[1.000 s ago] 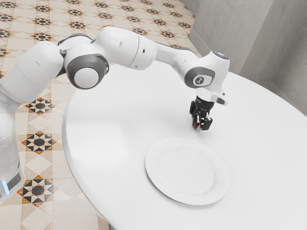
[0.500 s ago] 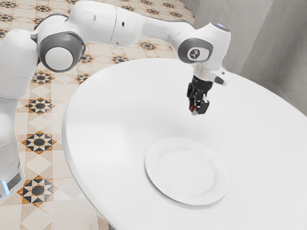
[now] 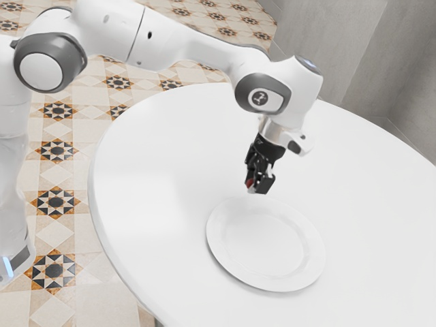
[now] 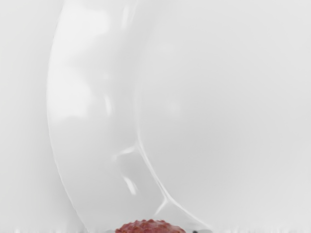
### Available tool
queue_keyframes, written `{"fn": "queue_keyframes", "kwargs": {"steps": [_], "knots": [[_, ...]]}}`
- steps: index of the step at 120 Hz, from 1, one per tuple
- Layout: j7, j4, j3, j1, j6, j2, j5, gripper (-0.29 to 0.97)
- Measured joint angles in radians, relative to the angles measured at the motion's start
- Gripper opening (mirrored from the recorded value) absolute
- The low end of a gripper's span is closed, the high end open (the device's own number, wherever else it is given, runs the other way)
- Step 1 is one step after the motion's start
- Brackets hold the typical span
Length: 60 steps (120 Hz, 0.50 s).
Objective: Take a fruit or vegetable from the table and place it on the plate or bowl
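My black gripper [image 3: 257, 187] hangs just above the far-left rim of the white plate [image 3: 266, 242], shut on a small red bumpy fruit [image 3: 251, 184] that shows between the fingers. In the wrist view the same red fruit [image 4: 149, 226] sits under my hand, with the plate's rim [image 4: 92, 145] curving away above it. The plate lies flat on the round white table [image 3: 157, 177] and holds nothing.
The table's edge curves round at the exterior view's left, with patterned floor tiles [image 3: 54, 201] beyond it. Grey walls [image 3: 354, 48] stand behind the table. My white arm [image 3: 184, 44] reaches in from the upper left.
My hand has lifted with the red fruit, then swung toward the exterior view's left and down, coming over the plate's rim. The plate has not moved.
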Motion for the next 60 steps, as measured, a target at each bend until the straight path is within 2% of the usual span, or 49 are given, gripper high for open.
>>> {"fn": "queue_keyframes", "kwargs": {"steps": [50,53,60], "knots": [[-0.042,0.0,-0.003,-0.035,0.0,-0.015,0.003,0.14],[-0.043,0.0,-0.003,-0.037,0.0,-0.016,0.004,0.17],[-0.047,0.002,-0.004,-0.039,0.0,-0.016,0.005,0.33]]}}
